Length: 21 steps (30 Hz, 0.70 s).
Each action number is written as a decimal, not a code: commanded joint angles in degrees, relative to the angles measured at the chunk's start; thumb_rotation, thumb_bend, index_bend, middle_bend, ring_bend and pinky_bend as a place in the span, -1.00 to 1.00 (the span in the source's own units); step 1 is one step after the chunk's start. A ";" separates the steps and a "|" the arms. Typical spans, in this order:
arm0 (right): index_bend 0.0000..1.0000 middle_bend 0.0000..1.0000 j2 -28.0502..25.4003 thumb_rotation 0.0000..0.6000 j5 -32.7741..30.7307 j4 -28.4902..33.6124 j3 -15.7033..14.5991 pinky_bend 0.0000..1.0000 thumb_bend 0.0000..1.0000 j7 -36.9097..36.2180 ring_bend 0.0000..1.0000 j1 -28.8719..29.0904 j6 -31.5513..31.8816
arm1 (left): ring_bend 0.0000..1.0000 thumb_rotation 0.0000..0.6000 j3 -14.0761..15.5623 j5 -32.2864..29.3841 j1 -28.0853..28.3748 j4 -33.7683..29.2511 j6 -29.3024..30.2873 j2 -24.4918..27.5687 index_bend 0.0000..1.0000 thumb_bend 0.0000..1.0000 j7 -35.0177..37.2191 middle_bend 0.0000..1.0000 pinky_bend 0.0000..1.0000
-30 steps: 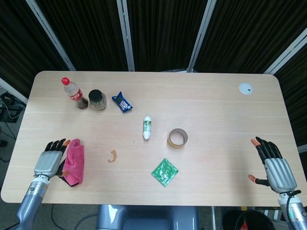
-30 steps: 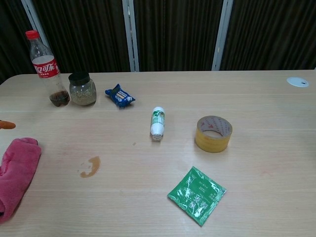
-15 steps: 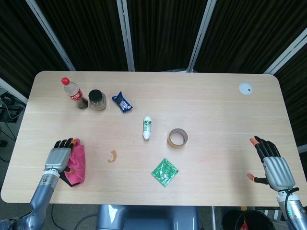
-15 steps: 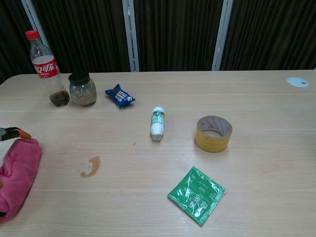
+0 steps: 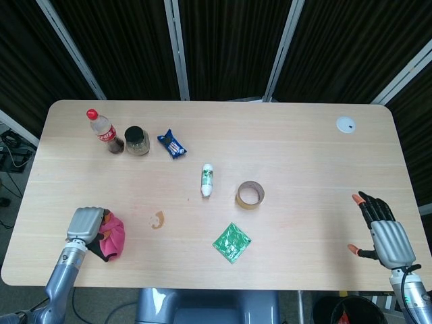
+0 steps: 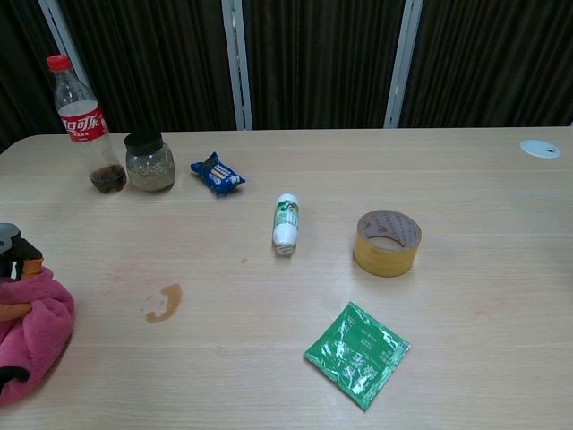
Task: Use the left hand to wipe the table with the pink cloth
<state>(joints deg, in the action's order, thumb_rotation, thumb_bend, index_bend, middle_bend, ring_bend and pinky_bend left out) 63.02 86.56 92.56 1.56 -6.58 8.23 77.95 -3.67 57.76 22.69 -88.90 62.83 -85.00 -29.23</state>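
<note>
The pink cloth lies bunched near the table's front left edge, and it also fills the lower left corner of the chest view as pink cloth. My left hand has its fingers curled into the cloth and grips it; only its fingertips show in the chest view. A brown stain marks the wood just right of the cloth, seen also as the stain. My right hand hovers at the front right edge, open and holding nothing.
A cola bottle, a jar and a blue snack packet stand at the back left. A small white bottle, a tape roll and a green sachet lie mid-table. A white disc sits back right.
My left hand moved over the cloth and closed its fingers into it, bunching the cloth from a long strip into a lump. The right hand barely moved.
</note>
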 commanded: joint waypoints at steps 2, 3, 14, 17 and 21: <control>-1.00 -1.00 -0.01 1.00 -0.08 0.04 0.03 -1.00 -0.97 -0.04 -1.00 0.04 -0.09 | -0.02 1.00 -0.41 2.79 0.27 0.14 1.24 -0.17 0.71 0.22 1.96 0.19 0.07; -1.00 -1.00 -0.02 1.00 -0.05 0.04 0.02 -1.00 -0.97 -0.03 -1.00 0.04 -0.10 | -0.02 1.00 -0.68 3.16 0.36 -0.02 1.42 -0.23 0.71 0.23 2.54 0.20 0.07; -1.00 -1.00 -0.02 1.00 -0.04 -0.09 0.04 -1.00 -0.97 -0.34 -1.00 0.12 -0.17 | -0.01 1.00 -4.96 6.96 2.98 -2.41 3.29 -3.17 0.71 0.22 7.19 0.20 0.07; -1.00 -1.00 0.00 1.00 0.00 -0.16 0.07 -1.00 -0.97 -0.45 -1.00 0.15 -0.14 | -0.01 1.00 -6.04 6.35 3.98 -2.63 3.15 -4.82 0.70 0.22 6.98 0.19 0.07; -1.00 -1.00 0.04 1.00 0.05 -0.26 0.07 -1.00 -0.97 -0.61 -1.00 0.15 -0.10 | -0.01 1.00 -6.99 4.15 5.72 -2.26 1.86 -7.62 0.70 0.22 5.62 0.19 0.07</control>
<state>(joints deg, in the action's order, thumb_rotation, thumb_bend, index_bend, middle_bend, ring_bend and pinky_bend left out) 63.05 86.61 92.30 1.63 -7.20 8.38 77.85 -10.16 62.79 27.76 -91.34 65.22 -91.70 -23.23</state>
